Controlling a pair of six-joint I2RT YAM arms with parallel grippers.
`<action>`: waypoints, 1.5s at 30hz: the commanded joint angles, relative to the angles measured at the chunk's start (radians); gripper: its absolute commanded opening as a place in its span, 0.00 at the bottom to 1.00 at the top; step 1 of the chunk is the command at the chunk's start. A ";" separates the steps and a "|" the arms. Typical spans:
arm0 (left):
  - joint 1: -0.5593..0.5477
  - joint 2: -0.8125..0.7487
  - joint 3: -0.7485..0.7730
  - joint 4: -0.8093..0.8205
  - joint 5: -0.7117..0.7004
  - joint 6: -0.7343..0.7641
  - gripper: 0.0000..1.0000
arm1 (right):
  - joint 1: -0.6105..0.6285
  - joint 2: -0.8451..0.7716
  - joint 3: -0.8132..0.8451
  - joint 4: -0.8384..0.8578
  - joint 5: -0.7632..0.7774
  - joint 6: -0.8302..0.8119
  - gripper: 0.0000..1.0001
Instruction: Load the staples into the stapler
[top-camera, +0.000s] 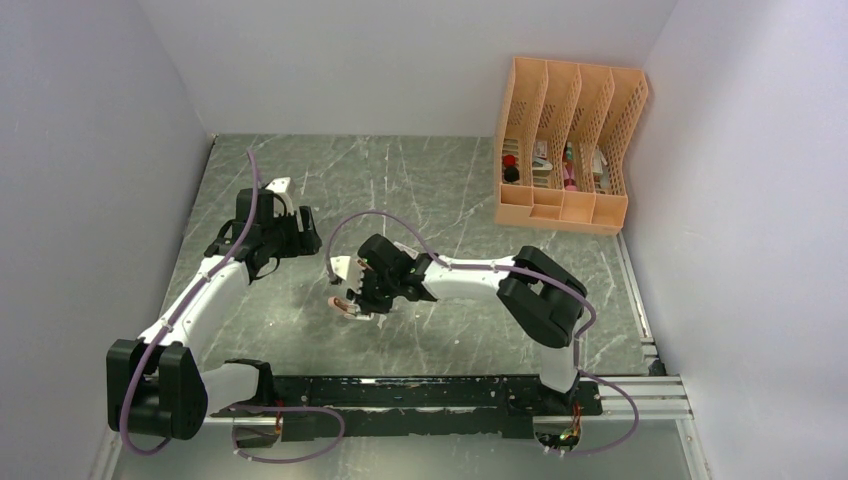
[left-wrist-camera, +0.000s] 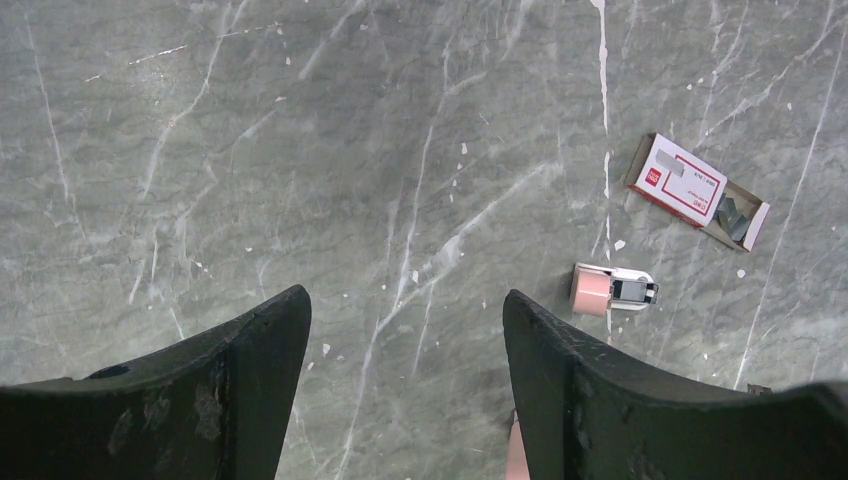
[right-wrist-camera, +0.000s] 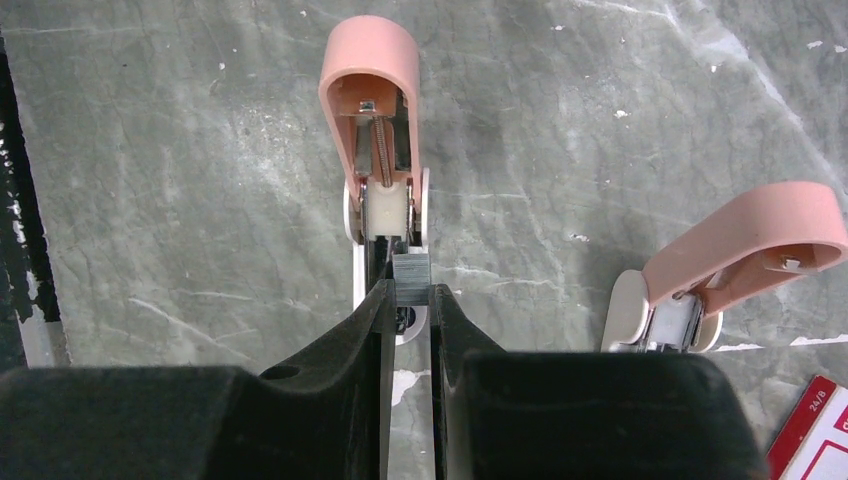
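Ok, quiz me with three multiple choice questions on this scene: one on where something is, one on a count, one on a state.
1. Where does the organiser stand on the table? A near left corner; B far right corner; C centre.
2. How many pink staplers show in the right wrist view? A one; B two; C three.
3. The right end effector is: A wide open; B shut on nothing; C shut on a staple strip.

Answers:
1 B, the top view shows it at the far right.
2 B, one lies open straight ahead, another to its right.
3 C, the grey strip sits pinched in it.
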 joint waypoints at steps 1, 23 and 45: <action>0.010 -0.001 0.037 -0.004 0.026 0.007 0.75 | -0.011 0.009 0.012 -0.068 -0.003 0.004 0.09; 0.010 0.014 0.039 -0.004 0.028 0.007 0.75 | -0.024 -0.038 0.020 -0.049 -0.037 0.007 0.09; 0.010 0.014 0.040 -0.005 0.027 0.007 0.75 | -0.025 -0.023 0.045 -0.101 -0.119 -0.021 0.09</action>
